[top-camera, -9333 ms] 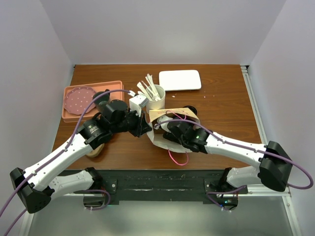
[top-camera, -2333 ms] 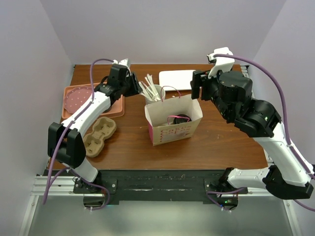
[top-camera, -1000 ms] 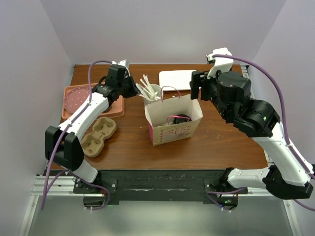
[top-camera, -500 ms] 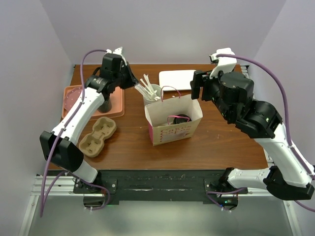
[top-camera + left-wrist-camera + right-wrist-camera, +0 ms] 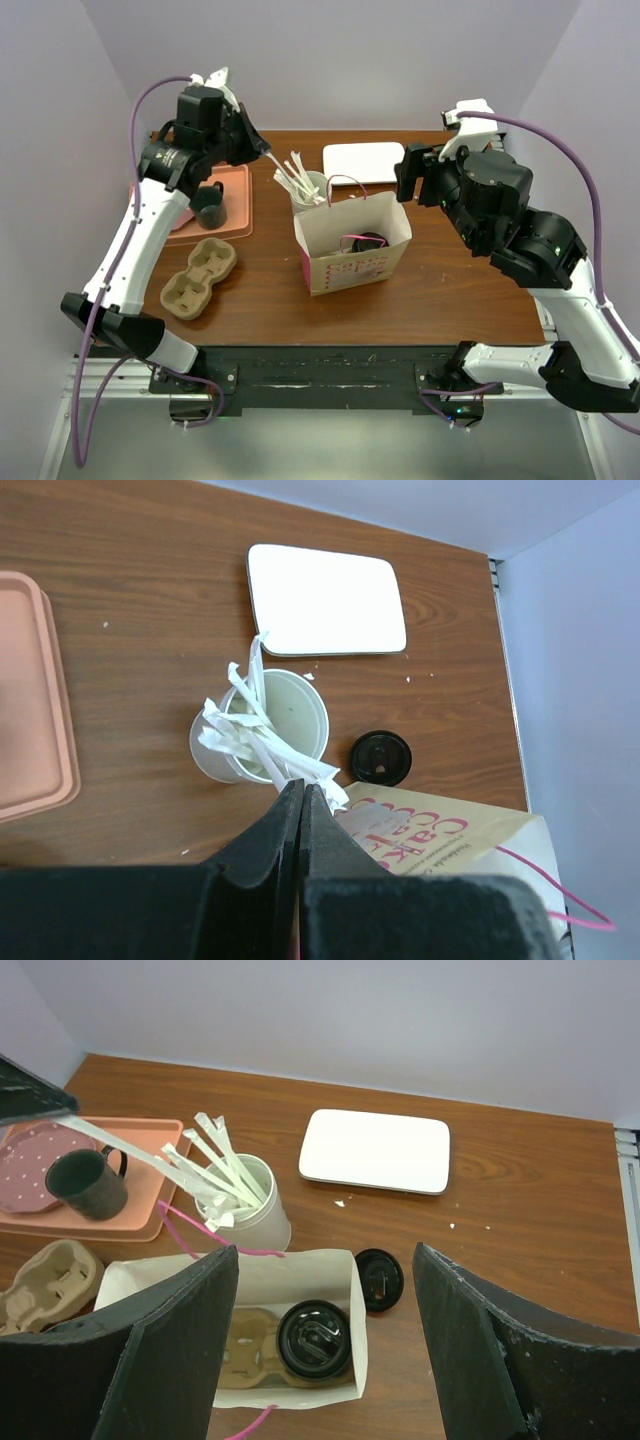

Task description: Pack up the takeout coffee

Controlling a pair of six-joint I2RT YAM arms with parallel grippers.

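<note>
Left gripper (image 5: 300, 798) is pinched tight, seemingly on one stirrer (image 5: 120, 1145) slanting up out of the cup (image 5: 255, 1215). Its arm reaches high above the tray (image 5: 240, 195). Right gripper (image 5: 322, 1260) gapes empty, its arm raised over the bag (image 5: 290, 1270). The coffee (image 5: 314, 1338) sits inside, with open table (image 5: 450, 270) to the bag's right.
</note>
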